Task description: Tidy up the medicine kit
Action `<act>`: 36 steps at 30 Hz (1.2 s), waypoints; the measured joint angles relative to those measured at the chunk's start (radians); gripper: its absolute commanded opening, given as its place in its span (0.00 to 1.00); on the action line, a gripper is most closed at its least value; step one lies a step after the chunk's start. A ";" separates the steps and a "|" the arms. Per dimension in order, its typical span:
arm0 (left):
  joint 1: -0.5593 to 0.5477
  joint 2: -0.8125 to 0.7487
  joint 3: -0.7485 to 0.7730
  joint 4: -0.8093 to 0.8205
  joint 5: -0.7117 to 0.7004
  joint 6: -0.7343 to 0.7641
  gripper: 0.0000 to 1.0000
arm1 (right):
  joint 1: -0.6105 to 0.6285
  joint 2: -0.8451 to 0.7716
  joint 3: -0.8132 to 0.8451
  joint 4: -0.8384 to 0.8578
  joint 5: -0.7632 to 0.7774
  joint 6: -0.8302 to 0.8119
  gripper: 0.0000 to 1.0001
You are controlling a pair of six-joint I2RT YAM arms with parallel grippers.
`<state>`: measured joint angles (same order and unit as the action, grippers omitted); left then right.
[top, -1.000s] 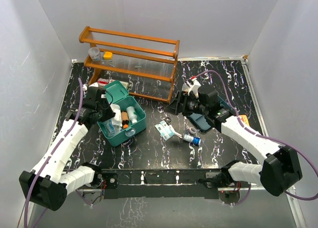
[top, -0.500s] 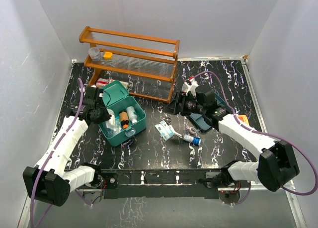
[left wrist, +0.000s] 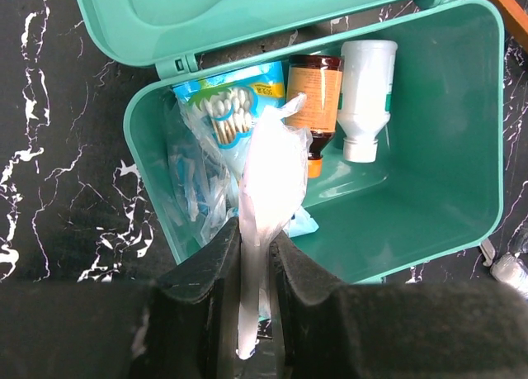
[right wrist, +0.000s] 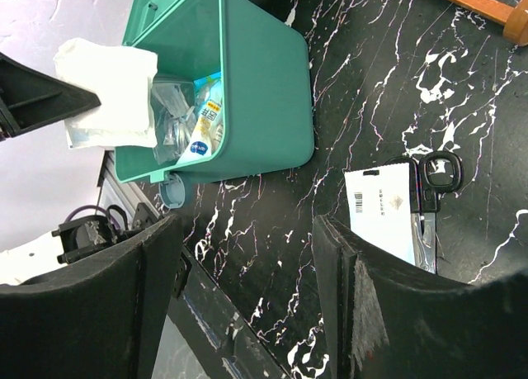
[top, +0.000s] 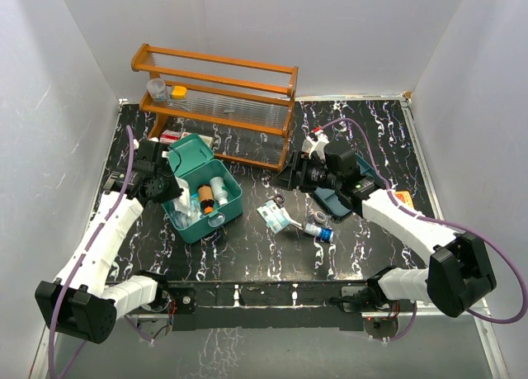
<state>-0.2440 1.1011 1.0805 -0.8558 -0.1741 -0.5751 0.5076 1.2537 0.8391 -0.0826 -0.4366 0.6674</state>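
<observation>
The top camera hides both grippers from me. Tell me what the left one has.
Observer: The left gripper is shut on a white plastic-wrapped packet, above the open medicine kit.
Operator: Name what lies beneath that packet.
Observer: A clear bag of cotton swabs, at the kit's hinge side.
Operator: Report the right one.
Observer: The right gripper is open and empty. On the table beyond it, black-handled scissors lie beside a barcoded white packet.
</observation>
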 measured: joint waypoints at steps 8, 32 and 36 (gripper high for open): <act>0.000 0.000 -0.008 0.027 0.046 0.000 0.16 | 0.000 0.014 0.000 0.006 -0.004 0.012 0.62; 0.001 0.089 -0.189 0.238 -0.021 -0.045 0.44 | 0.000 0.018 -0.024 0.011 -0.007 0.016 0.62; 0.001 0.079 -0.188 0.211 -0.039 -0.041 0.48 | 0.000 0.018 -0.024 0.012 -0.010 0.020 0.62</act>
<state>-0.2432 1.1797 0.8928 -0.6453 -0.2134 -0.6163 0.5076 1.2713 0.8146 -0.0704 -0.4461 0.6872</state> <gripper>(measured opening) 0.464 0.614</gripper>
